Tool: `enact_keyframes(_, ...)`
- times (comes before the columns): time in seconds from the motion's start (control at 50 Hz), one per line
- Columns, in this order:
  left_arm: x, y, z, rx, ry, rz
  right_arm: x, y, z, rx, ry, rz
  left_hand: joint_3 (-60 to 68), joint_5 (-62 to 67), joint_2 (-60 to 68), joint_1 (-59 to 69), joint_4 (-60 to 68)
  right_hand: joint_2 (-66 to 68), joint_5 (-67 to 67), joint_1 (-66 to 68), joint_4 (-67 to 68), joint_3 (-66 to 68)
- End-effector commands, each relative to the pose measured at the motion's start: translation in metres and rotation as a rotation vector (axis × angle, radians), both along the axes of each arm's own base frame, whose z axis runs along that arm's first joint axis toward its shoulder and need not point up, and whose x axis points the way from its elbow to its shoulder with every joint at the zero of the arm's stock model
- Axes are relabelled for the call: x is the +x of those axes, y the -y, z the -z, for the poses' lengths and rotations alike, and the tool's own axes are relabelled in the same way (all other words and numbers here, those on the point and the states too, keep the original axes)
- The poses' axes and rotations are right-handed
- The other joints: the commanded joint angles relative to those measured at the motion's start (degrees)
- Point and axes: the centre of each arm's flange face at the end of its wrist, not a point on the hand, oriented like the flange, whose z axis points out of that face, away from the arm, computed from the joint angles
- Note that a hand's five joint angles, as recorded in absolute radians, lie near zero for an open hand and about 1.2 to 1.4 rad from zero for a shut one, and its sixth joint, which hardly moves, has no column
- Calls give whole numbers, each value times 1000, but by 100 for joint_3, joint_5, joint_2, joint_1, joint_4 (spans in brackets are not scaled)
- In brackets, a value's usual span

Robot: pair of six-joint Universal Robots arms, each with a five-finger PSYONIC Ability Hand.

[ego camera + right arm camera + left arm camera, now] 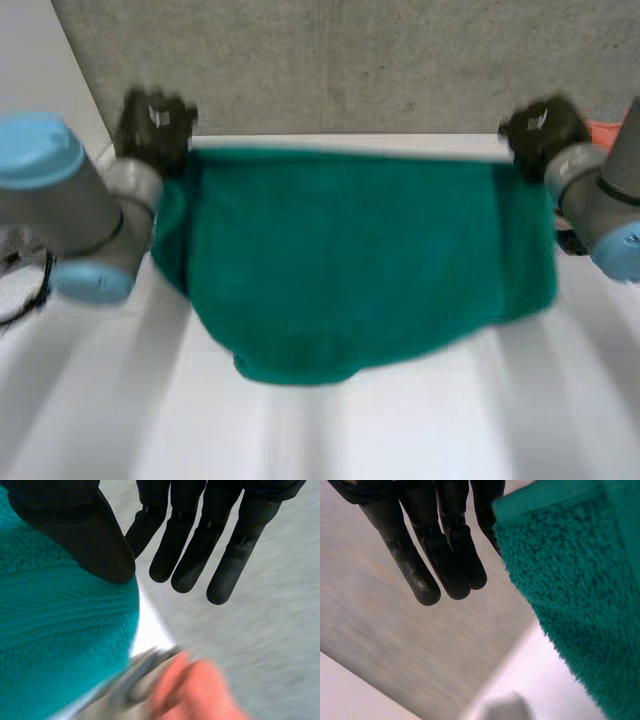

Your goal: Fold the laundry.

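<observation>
The green towel hangs spread over the white table, its upper edge taut. The left hand pinches the towel's upper left corner with straight fingers. The right hand clamps the towel's upper right corner under its thumb, its fingers straight.

Near worktop lies bare; the green towel spans the far half, an orange thing near its right corner.
</observation>
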Motion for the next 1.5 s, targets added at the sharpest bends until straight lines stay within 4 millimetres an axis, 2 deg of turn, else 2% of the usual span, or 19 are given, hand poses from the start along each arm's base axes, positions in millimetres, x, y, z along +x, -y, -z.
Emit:
enact_keyframes(0.02,-7,33,-121,-516,-126,-33,3,27,-97,-539,251,57,1140,1457,1111,1309,1100,1250,1326,1488,1102,1148)
enact_keyframes(0.04,-4,32,-140,-596,-156,-40,4,21,-120,-632,292,63,1140,1457,1111,1309,1100,1250,1326,1488,1102,1148)
enact_keyframes(0.14,-4,25,-160,-674,-191,-40,9,6,-145,-712,336,42,1140,1457,1111,1309,1100,1250,1326,1488,1102,1148)
enact_keyframes(0.18,-6,24,-155,-655,-186,-37,11,3,-144,-706,335,35,1140,1457,1111,1309,1100,1250,1326,1488,1102,1148)
enact_keyframes(0.24,-4,23,-131,-575,-155,-38,12,1,-139,-680,322,27,1140,1457,1111,1309,1100,1250,1326,1488,1102,1148)
enact_keyframes(0.34,1,15,-90,-445,-108,-34,15,-1,-99,-527,254,-23,1140,1457,1111,1309,1100,1250,1326,1488,1102,1148)
enact_keyframes(0.4,4,11,-53,-339,-70,-33,16,-1,-75,-437,220,-34,1140,1457,1111,1309,1100,1250,1326,1488,1102,1148)
enact_keyframes(0.48,2,-1,-8,-212,-26,-18,15,-5,-10,-224,157,-39,1140,1457,1111,1309,1100,1250,1326,1488,1102,1148)
enact_keyframes(0.62,10,-26,79,32,70,-10,8,-26,66,56,70,-35,1140,1457,1111,1309,1100,1250,1326,1488,1102,1148)
enact_keyframes(0.72,20,-55,116,169,125,-7,6,-47,87,205,22,-71,1140,1457,1111,1309,1100,1250,1326,1488,1102,1148)
enact_keyframes(0.86,37,-104,108,246,211,-6,-20,-82,102,483,-114,-117,1140,1457,1111,1309,1100,1250,1326,1488,1102,1148)
enact_keyframes(0.94,49,-139,93,305,272,-2,-41,-107,92,588,-212,-105,1140,1457,1111,1309,1100,1250,1326,1488,1102,1148)
enact_keyframes(1.04,64,-197,75,467,363,33,-77,-158,71,654,-470,-116,1140,1457,1111,1309,1100,1250,1326,1488,1102,1148)
enact_keyframes(1.12,75,-234,71,640,434,68,-99,-166,63,624,-580,-95,1140,1457,1111,1309,1100,1250,1326,1488,1102,1148)
enact_keyframes(1.22,66,-215,66,606,425,70,-91,-151,63,541,-480,-54,1140,1457,1111,1309,1100,1250,1326,1488,1102,1148)
enact_keyframes(1.26,56,-191,68,552,406,63,-81,-139,66,484,-441,-60,1140,1457,1111,1309,1100,1250,1326,1488,1102,1148)
enact_keyframes(1.34,37,-146,71,434,354,46,-34,-99,74,265,-364,-93,1140,1457,1111,1309,1100,1250,1326,1488,1102,1148)
enact_keyframes(1.42,20,-97,87,322,312,-4,-6,-74,76,113,-348,-82,1140,1457,1111,1309,1100,1250,1326,1488,1102,1148)
enact_keyframes(1.5,11,-83,101,310,318,-63,2,-63,89,112,-349,-57,1140,1457,1111,1309,1100,1250,1326,1488,1102,1148)
